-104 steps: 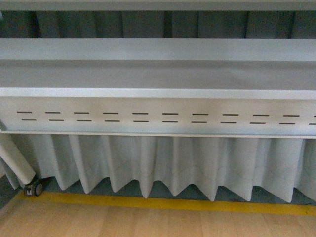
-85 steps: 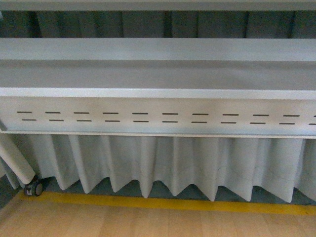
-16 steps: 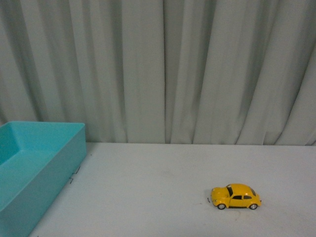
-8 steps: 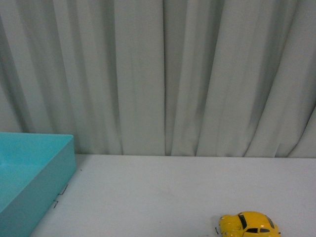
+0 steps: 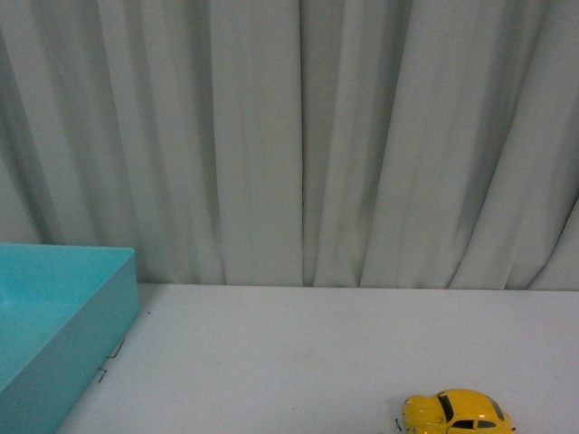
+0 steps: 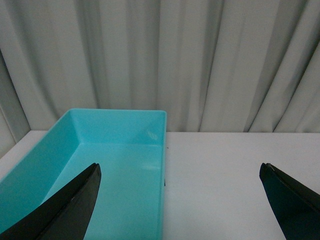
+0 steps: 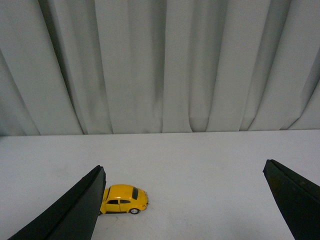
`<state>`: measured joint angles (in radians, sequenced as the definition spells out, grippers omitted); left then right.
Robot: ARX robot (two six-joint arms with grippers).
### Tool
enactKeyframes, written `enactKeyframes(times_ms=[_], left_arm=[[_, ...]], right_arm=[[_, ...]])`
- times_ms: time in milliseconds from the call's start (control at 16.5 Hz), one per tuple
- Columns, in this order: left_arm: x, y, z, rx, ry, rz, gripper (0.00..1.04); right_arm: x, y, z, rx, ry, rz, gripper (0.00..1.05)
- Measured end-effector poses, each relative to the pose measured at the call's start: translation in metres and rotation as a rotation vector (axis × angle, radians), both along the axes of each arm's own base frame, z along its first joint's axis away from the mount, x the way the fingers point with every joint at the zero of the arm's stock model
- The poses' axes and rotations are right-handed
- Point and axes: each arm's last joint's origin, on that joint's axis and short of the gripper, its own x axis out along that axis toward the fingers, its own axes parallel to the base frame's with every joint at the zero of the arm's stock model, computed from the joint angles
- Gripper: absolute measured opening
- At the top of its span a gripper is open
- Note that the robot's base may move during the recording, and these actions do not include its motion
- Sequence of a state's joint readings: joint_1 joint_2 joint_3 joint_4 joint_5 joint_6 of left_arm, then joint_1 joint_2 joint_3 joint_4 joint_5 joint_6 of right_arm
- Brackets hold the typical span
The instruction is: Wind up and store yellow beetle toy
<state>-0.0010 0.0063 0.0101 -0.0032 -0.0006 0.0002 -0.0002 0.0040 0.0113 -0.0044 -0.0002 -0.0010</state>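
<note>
Two grippers, left gripper point(image 6: 178, 170) and right gripper point(image 7: 185, 167), hold jaws wide apart, empty. The yellow beetle toy point(image 5: 457, 413) sits near the middle of the table point(image 5: 298, 344), well apart from the teal bin point(image 5: 63, 307).

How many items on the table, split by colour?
Yellow: 1, the yellow beetle toy
Turquoise: 1, the open bin, nothing visible inside it
Total: 2
</note>
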Motion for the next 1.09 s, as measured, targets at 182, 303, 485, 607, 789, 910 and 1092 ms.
enactKeyframes(times_ms=[182,303,485,607,789,910,1092], left_arm=[[0.000,0.000,0.000,0.000,0.000,0.000,0.98],[0.000,0.000,0.000,0.000,0.000,-0.004,0.98],[0.000,0.000,0.000,0.000,0.000,0.000,0.98],[0.000,0.000,0.000,0.000,0.000,0.000,0.98],[0.000,0.000,0.000,0.000,0.000,0.000,0.98],[0.000,0.000,0.000,0.000,0.000,0.000,0.98],[0.000,0.000,0.000,0.000,0.000,0.000,0.98]], right_arm=[[0.000,0.000,-0.001,0.012,0.009,-0.020,0.98],[0.008,-0.002,-0.009,0.170,0.142,-0.370,0.98],[0.009,-0.041,-0.003,0.319,-0.008,-0.710,0.98],[0.016,-0.066,-0.003,0.310,-0.004,-0.715,0.98],[0.054,-0.112,0.029,0.188,-0.056,-0.614,0.98],[0.102,-0.143,0.039,0.081,-0.013,-0.482,0.98],[0.153,-0.165,0.032,0.002,0.106,-0.326,0.98]])
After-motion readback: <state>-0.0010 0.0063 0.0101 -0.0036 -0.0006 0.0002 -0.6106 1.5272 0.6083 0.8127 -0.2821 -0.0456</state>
